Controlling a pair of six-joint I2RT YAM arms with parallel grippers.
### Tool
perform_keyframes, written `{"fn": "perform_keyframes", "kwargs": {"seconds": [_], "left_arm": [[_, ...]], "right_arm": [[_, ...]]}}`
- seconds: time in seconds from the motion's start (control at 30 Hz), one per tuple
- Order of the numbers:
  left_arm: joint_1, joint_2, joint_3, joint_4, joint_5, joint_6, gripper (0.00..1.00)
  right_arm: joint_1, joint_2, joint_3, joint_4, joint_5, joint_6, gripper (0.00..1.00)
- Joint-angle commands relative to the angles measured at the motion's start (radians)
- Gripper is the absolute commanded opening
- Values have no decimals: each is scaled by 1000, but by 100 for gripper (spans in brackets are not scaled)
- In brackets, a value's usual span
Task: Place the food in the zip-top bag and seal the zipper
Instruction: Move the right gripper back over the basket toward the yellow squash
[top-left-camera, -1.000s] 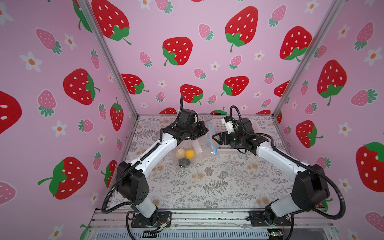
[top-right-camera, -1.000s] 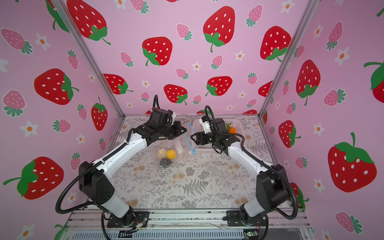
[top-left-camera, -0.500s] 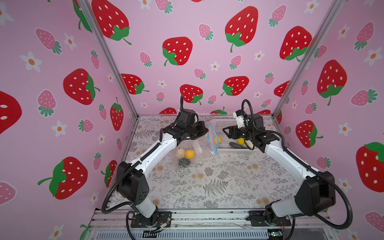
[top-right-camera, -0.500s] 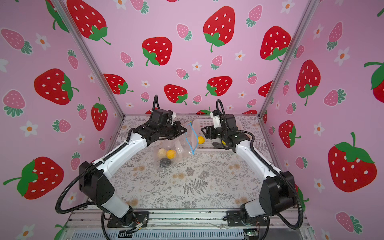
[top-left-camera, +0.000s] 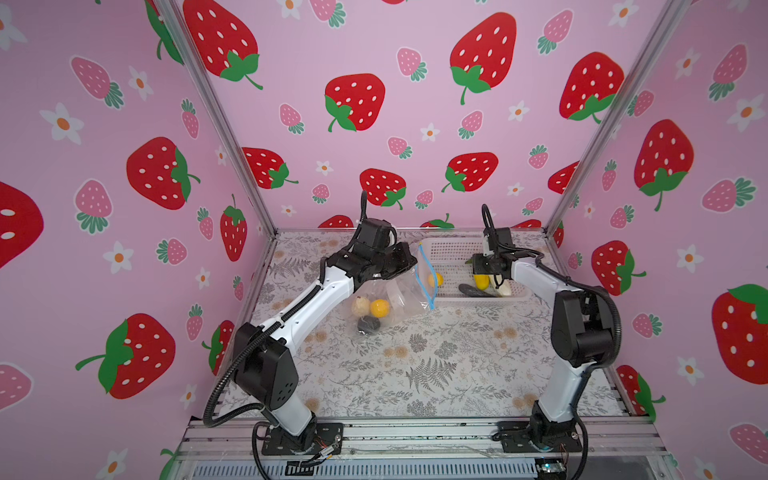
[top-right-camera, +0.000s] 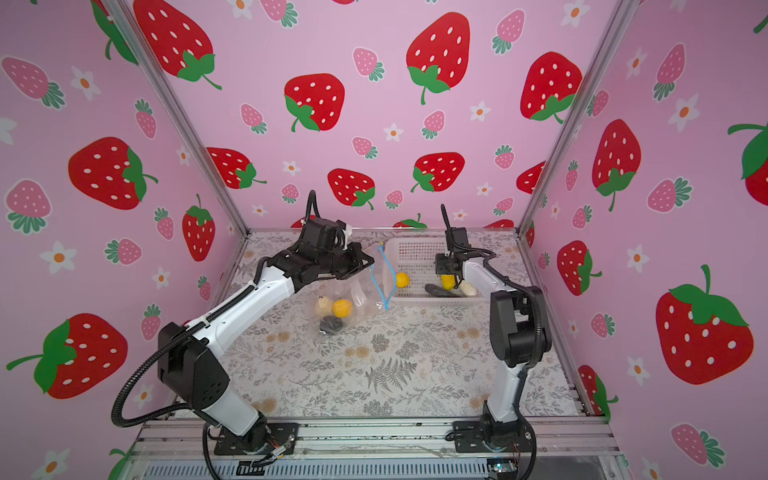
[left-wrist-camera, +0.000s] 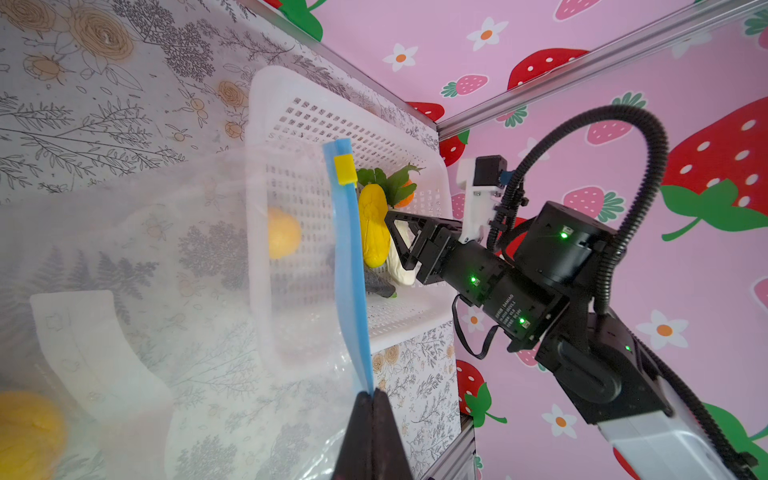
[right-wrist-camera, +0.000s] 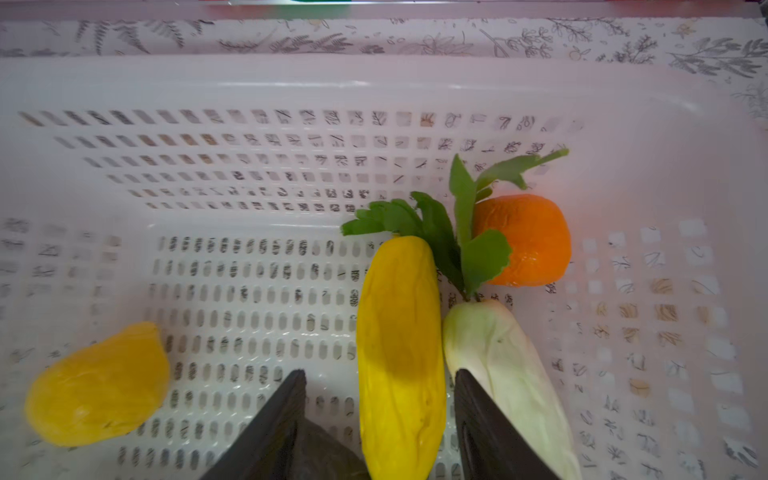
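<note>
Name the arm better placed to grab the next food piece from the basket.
Right. The right gripper straddles the long yellow piece in the basket, jaws apart; the left gripper is shut on the zipper.

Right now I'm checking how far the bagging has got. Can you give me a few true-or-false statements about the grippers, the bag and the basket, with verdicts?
1. The left gripper is shut on the light blue zipper. True.
2. The right gripper has clamped an orange fruit. False: its jaws stand open on either side of the long yellow toy vegetable, with a gap on one side.
3. The zip-top bag holds nothing. False: an orange toy fruit, a cream piece and a dark piece lie inside.
4. The white radish lies beside the long yellow toy vegetable in the white perforated basket. True.
</note>
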Motion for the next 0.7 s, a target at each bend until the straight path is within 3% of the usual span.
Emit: {"fn": "perform_keyframes", "kwargs": {"seconds": [0.0,0.67], "left_arm": [[-4,-14,-2,13,20,-11,0],[-4,-32,-11,14,20,-11,0]], "right_arm": [[-17,21,51,-32,64,-30,59],[-23,182,109,-56,-11,-15,59]]}}
